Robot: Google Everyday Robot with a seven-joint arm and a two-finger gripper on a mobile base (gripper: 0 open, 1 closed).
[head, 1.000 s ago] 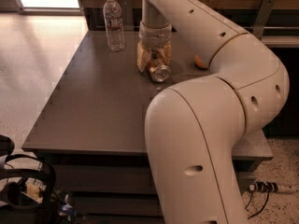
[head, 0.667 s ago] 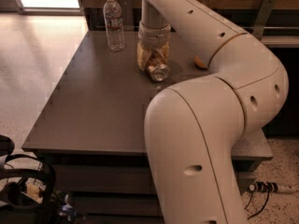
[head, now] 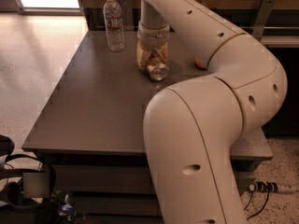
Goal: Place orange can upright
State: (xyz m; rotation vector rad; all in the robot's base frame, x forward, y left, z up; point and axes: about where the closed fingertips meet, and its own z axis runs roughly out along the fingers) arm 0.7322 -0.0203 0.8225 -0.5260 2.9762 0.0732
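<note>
The orange can point(head: 157, 70) lies on its side on the dark table point(head: 93, 106), its shiny silver end facing the camera. My gripper point(head: 152, 59) reaches straight down over it at the far middle of the table, with its pale fingers point(head: 142, 59) on either side of the can's body. The can rests on the tabletop, tilted toward the front right.
A clear plastic water bottle point(head: 114, 23) stands upright at the back left of the table. A round orange fruit point(head: 200, 62) peeks out behind my arm at the right. My large white arm point(head: 210, 125) covers the table's right side. Cables lie on the floor.
</note>
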